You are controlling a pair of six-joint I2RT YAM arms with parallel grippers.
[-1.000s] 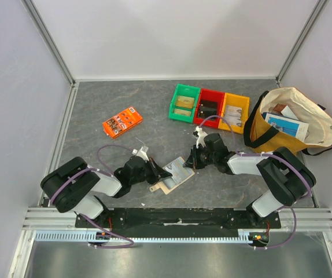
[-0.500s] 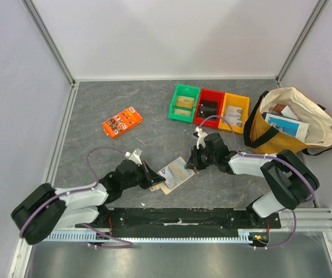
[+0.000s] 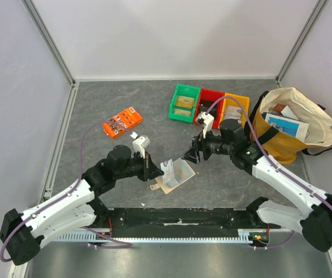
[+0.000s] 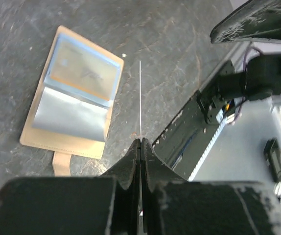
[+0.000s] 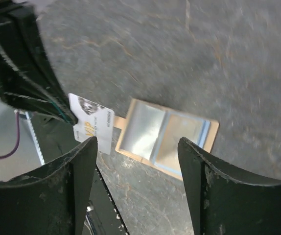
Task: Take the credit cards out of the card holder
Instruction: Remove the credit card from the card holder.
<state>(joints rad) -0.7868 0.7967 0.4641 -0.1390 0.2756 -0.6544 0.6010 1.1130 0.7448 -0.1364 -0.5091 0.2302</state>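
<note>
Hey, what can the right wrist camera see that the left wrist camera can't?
Only the right wrist view shows the printed face of the card, pinched by the left gripper, and the right gripper open with nothing in it. Only the left wrist view shows that card edge-on, a thin line rising from its own shut jaws. Both show the card holder lying open on the grey table.

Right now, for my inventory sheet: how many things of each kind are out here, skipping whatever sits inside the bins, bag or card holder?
Bins: 3
Tote bag: 1
Orange packet: 1
Card holder: 1
Card in left gripper: 1
Total: 7
</note>
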